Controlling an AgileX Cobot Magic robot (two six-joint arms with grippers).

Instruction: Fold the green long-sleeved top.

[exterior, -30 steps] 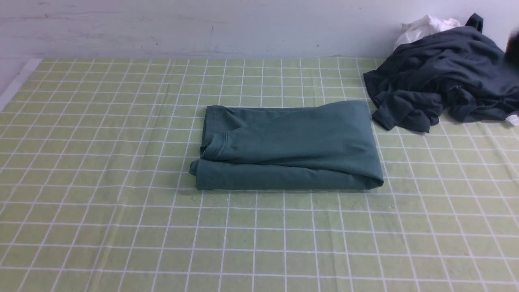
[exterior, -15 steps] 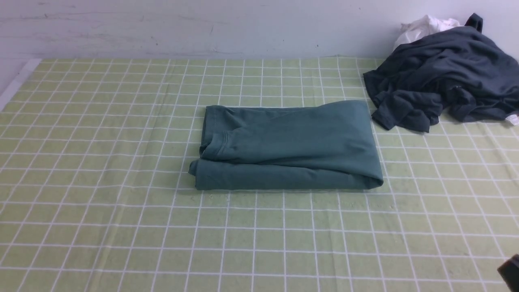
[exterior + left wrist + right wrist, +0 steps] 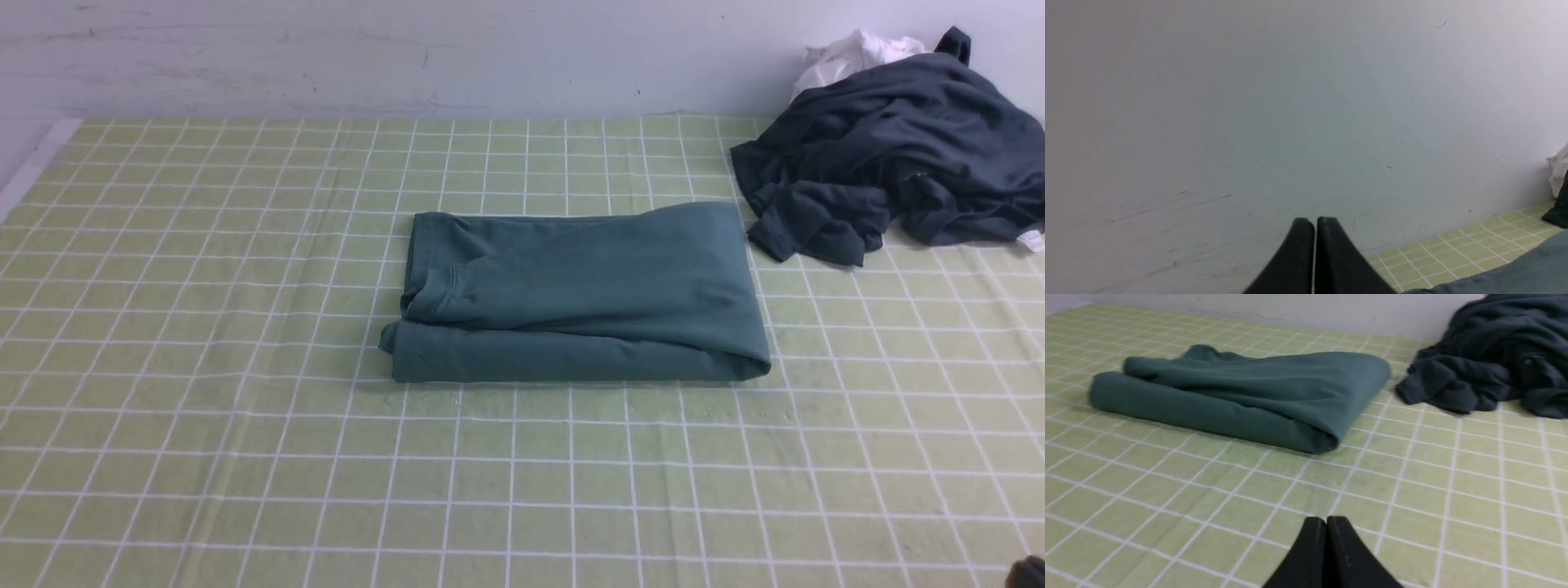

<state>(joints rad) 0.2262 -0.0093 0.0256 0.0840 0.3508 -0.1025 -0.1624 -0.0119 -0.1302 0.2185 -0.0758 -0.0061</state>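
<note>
Both of your grippers, left gripper [image 3: 1314,222] and right gripper [image 3: 1326,521], clenched empty | dark teal-green knit long-sleeved top [image 3: 581,294] lies folded on green checked surface [image 3: 204,343]

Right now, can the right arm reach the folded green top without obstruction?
Probably yes. The right gripper, shut and empty, faces the green top across bare checked cloth. The dark grey garment lies off to one side.

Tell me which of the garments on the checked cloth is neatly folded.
The green long-sleeved top, a flat rectangle in the middle of the cloth. The dark grey garment lies crumpled at the far right, with the white cloth bunched behind it.
</note>
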